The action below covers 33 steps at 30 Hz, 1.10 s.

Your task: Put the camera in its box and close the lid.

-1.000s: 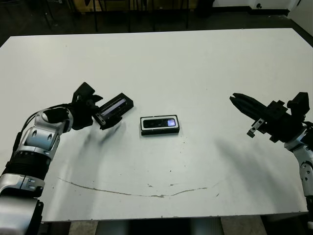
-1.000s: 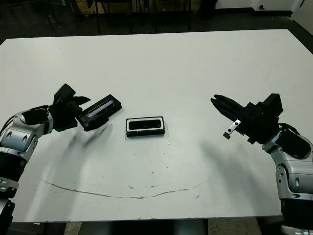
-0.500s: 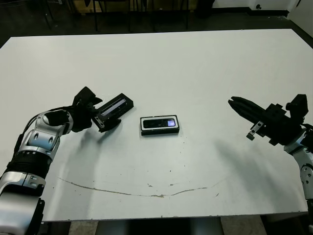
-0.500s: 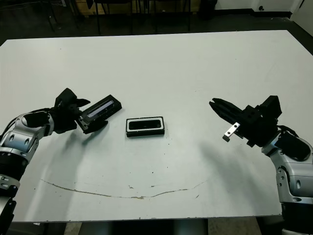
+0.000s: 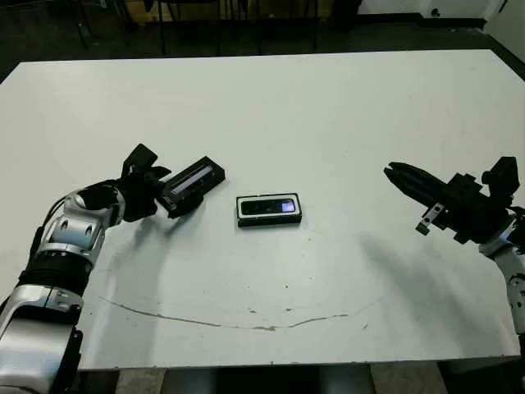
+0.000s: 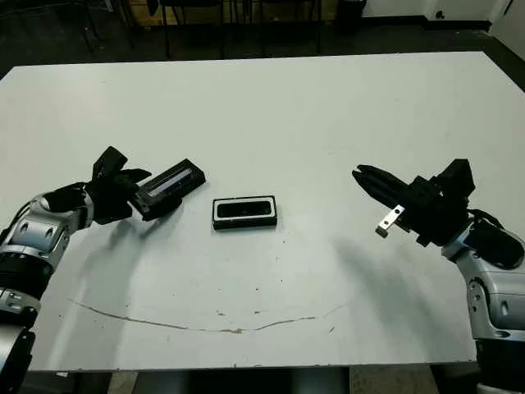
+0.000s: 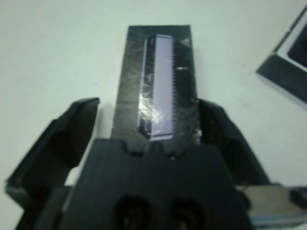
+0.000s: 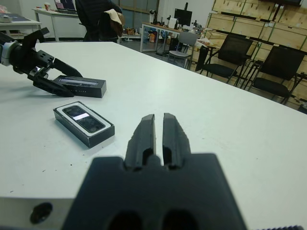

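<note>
My arms have silver-grey metal shells with ribbed black joints and thin black cables. My left gripper (image 5: 168, 197) and right gripper (image 5: 402, 174) are matt black, with tapered fingers. A small silver bracket (image 5: 428, 218) hangs under my right wrist.

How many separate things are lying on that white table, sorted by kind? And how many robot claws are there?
Box (tray): 1
Camera, lying in the tray: 1
Lid with pale strip: 1
Grippers: 2, the left gripper and the right gripper
Total: 3 things on the table, plus 2 grippers
</note>
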Motion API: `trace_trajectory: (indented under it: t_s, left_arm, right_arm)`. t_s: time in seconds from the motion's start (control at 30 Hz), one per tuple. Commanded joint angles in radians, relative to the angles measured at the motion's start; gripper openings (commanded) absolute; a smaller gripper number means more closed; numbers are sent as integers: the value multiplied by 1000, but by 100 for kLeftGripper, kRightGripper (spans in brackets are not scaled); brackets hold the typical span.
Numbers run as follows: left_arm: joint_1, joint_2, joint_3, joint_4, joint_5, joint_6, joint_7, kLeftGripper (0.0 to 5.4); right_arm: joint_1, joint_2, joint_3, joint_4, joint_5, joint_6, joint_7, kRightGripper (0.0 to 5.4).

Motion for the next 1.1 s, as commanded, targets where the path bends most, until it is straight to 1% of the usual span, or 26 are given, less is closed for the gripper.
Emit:
trace_trajectory:
  t_s: [0.03, 0.1, 0.23, 0.37, 0.47, 0.57, 0.63, 0.7, 0.8, 0.93, 1.0, 1.1]
  left_arm:
    - [1, 9, -44, 65, 23, 37, -93, 396]
    - [-23, 15, -61, 94, 29, 50, -146, 357]
    - [-69, 35, -116, 134, 66, 55, -233, 286]
    - [-79, 42, -124, 138, 77, 50, -238, 281]
    - [-58, 43, -94, 110, 60, 10, -214, 281]
    - [-37, 48, -50, 66, 33, -29, -195, 281]
    - [-22, 57, -19, 1, 17, -64, -177, 281]
    - [-17, 58, 14, -50, -13, -62, -184, 281]
    - [-25, 55, 51, -128, -78, -3, -212, 281]
    - [-30, 57, 71, -259, -153, 60, -256, 281]
    - [-32, 58, 66, -307, -180, 95, -277, 281]
    - [-56, 67, 29, -326, -215, 191, -347, 281]
  right_arm:
    - [3, -10, 6, 13, -10, -2, 4, 0]
    - [4, -11, 4, 8, -6, 11, 2, 0]
    - [7, -16, 1, -2, -6, 23, -6, 0]
    - [6, -16, 0, 6, -10, 7, -2, 0]
    - [8, -16, 1, 8, -14, 8, -5, 0]
    - [14, -6, 2, 13, -17, -2, -12, 0]
    - [12, 0, 5, 30, -16, -5, -8, 0]
    - [10, 10, 7, 52, -11, -16, -1, 0]
    - [7, 18, 13, 78, -11, -33, 5, 0]
    - [2, 32, 19, 121, -15, -67, 13, 0]
    - [3, 37, 22, 131, -17, -76, 11, 0]
    - [6, 38, 25, 137, -21, -83, 7, 0]
